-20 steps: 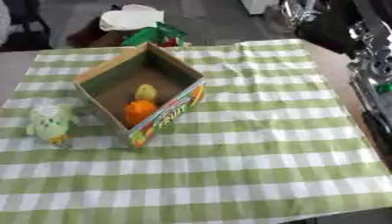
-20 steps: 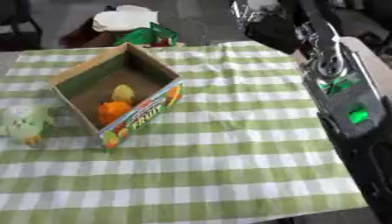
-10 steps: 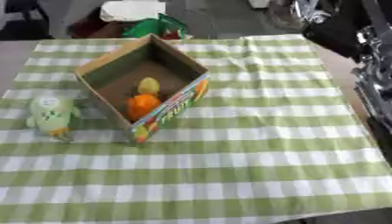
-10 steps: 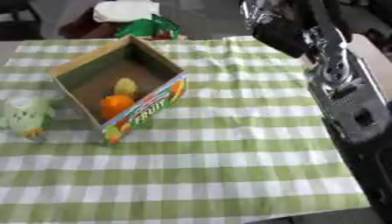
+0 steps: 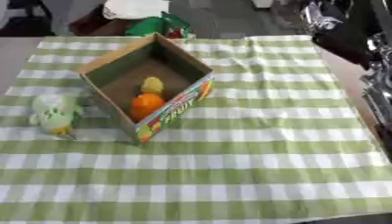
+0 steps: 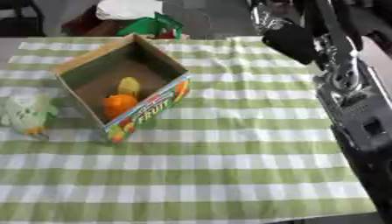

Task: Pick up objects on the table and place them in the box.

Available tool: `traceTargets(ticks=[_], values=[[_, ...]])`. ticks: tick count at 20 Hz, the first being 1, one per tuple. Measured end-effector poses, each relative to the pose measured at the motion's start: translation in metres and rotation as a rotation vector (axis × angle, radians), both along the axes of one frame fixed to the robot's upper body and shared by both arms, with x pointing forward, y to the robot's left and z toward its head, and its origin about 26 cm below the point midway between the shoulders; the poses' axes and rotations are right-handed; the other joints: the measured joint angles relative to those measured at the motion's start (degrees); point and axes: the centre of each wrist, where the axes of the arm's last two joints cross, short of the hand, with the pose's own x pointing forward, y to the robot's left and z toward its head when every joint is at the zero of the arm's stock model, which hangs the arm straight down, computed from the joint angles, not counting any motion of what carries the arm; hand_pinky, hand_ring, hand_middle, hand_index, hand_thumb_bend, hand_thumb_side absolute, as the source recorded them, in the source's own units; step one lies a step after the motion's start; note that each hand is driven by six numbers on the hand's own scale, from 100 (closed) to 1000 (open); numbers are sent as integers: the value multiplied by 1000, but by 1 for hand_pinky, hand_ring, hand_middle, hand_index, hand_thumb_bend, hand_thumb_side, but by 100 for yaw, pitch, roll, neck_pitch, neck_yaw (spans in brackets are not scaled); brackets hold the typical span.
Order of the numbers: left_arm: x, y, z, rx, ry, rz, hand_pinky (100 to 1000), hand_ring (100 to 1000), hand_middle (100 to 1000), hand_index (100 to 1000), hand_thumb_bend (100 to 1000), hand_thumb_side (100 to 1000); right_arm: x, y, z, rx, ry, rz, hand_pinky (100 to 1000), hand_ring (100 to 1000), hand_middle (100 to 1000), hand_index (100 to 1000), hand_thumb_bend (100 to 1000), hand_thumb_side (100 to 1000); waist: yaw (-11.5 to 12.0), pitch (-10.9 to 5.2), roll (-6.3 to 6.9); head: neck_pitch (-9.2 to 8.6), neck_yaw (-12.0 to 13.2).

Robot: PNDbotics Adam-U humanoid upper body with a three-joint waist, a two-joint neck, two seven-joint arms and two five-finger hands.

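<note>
A: Where's the toy (image 5: 55, 114)?
B: At 9 o'clock of the box (image 5: 115, 63), just beside its wall. 2 fruits lie inside.
A: How will it handle?
B: Probably soft and light; take it round the body.
A: The hands?
B: Only the right arm (image 6: 337, 83) shows, at 3 o'clock; no fingers visible, so I cannot tell.

A table (image 5: 337, 65) stood under a green-and-white checked cloth (image 5: 253, 144), its bare brown top showing along the left and right edges. Beyond the far edge lay a dark grey floor (image 5: 222, 17), with something white (image 5: 136, 8) and something green (image 5: 157, 25) (both blurred) just past the cloth.
</note>
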Motion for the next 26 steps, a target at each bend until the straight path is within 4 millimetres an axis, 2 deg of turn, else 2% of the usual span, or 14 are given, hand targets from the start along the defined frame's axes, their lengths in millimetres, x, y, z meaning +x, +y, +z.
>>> traceTargets(ticks=[9,19,26], values=[[15,-6,-6,232,113,3,723,829,829,967,702,1000,0,0,-3,7,26,-8,784,862,745,879,100,349,60,-3,-24,-49,-26],[34,-30,-8,440,165,-69,734,842,856,979,720,1000,0,3,-5,11,39,1,783,861,744,878,100,347,90,-26,-22,-78,-73],[42,-37,-13,560,203,-69,748,854,864,978,733,1000,0,4,-2,10,34,5,787,861,744,879,100,347,93,-41,29,-149,-103]])
